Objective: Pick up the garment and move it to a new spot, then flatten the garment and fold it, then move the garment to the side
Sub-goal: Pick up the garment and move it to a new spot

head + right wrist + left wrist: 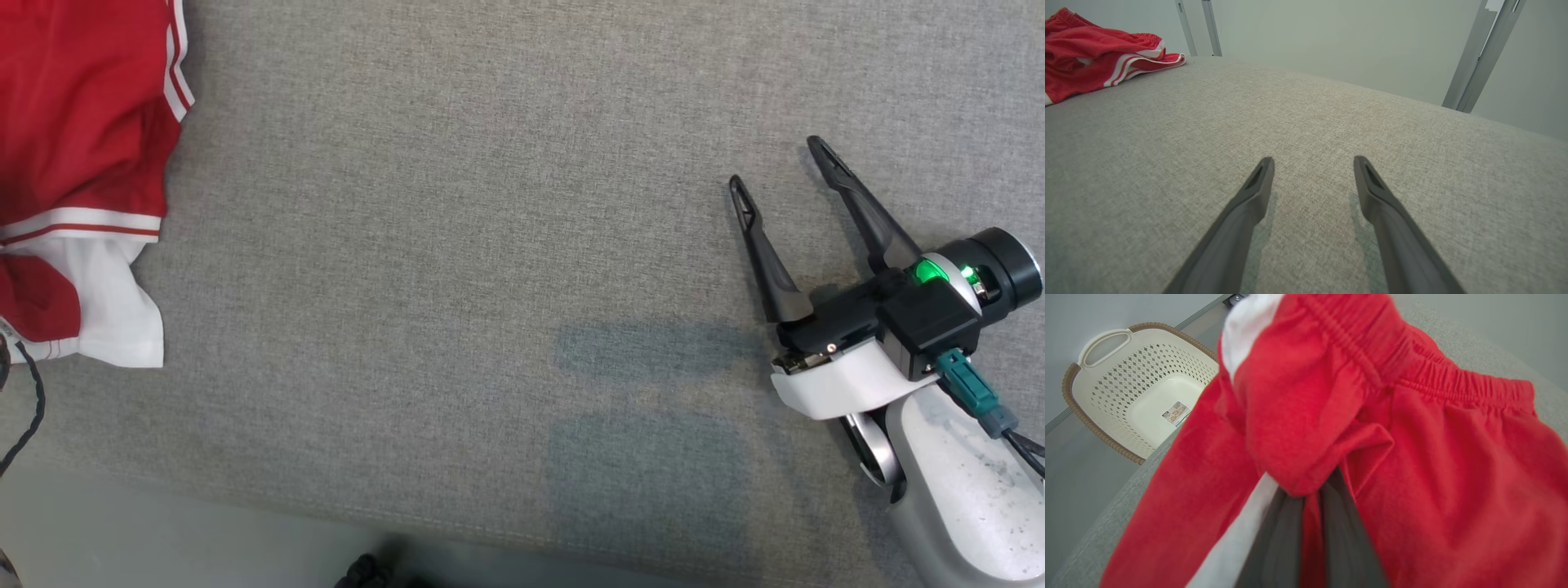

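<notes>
The left pincer (1310,496) is pinched shut on a fold of the red shorts (1453,465), and its tips are hidden under the cloth. The right pincer (774,162) sits low over the grey tabletop (457,245), wide open and holding nothing. The shorts lie far to its left, cut off in the head view.

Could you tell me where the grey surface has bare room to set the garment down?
The grey surface is bare across its whole middle, between the garment at its left edge and the open right gripper at the right. It is crowded only at the far left, where the garment lies bunched.
</notes>
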Controlling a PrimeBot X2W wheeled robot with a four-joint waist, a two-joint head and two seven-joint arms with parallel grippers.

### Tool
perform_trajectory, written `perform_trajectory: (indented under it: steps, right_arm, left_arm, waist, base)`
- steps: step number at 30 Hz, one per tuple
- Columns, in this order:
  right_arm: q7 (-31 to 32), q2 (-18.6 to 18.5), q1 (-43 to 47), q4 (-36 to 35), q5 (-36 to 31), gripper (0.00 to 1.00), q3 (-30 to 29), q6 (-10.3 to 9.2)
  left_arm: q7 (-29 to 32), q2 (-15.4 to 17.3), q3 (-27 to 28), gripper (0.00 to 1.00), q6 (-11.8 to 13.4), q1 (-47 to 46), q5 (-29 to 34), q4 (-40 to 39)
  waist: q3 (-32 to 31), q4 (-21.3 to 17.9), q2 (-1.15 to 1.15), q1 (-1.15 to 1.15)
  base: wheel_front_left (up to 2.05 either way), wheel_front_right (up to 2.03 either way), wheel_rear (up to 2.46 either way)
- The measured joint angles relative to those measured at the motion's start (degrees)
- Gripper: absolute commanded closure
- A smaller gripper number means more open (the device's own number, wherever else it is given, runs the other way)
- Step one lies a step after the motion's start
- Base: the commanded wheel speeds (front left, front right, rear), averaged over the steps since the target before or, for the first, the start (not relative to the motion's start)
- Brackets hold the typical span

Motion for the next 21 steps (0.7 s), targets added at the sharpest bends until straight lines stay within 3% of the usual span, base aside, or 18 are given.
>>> perform_trajectory:
  steps: [12, 21]
  right_arm:
    - [0.0, -1.1, 0.3, 1.8, 0.3, 0.0, -0.9, -0.85]
    - [0.1, 2.2, 0.2, 3.6, 2.2, 0.0, 0.9, -0.8]
  left_arm:
    - [-5.0, -0.8, 0.7, 1.0, -1.0, -5.9, -2.0, 0.9]
    - [-4.0, -0.2, -3.2, 1.0, -1.0, -8.4, -4.8, -2.9]
  waist:
    - [-2.4, 2.1, 0.0, 0.0]
    - [-6.2, 2.8, 0.0, 0.0]
  base:
    - [0.0, 0.0, 0.0]
    - [0.0, 0.0, 0.0]
